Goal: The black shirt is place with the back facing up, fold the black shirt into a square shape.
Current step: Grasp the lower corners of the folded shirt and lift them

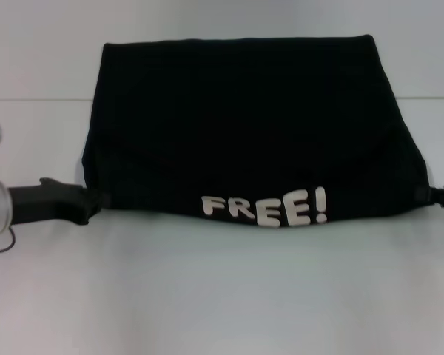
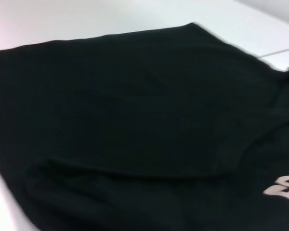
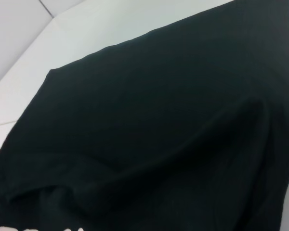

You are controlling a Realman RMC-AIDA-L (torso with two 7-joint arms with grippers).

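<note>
Mid-fold: left gripper (image 1: 96,201) and right gripper (image 1: 433,194) at black shirt (image 1: 244,126) near corners, claw state unclear; next, carry fold forward.

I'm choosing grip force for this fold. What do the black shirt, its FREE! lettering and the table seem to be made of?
The black shirt looks like soft matte knit fabric, probably cotton: it drapes and creases without shine. Its FREE! lettering seems a flat off-white print on the cloth, possibly vinyl. The table appears hard, smooth and white, likely laminate, though that is uncertain.
</note>
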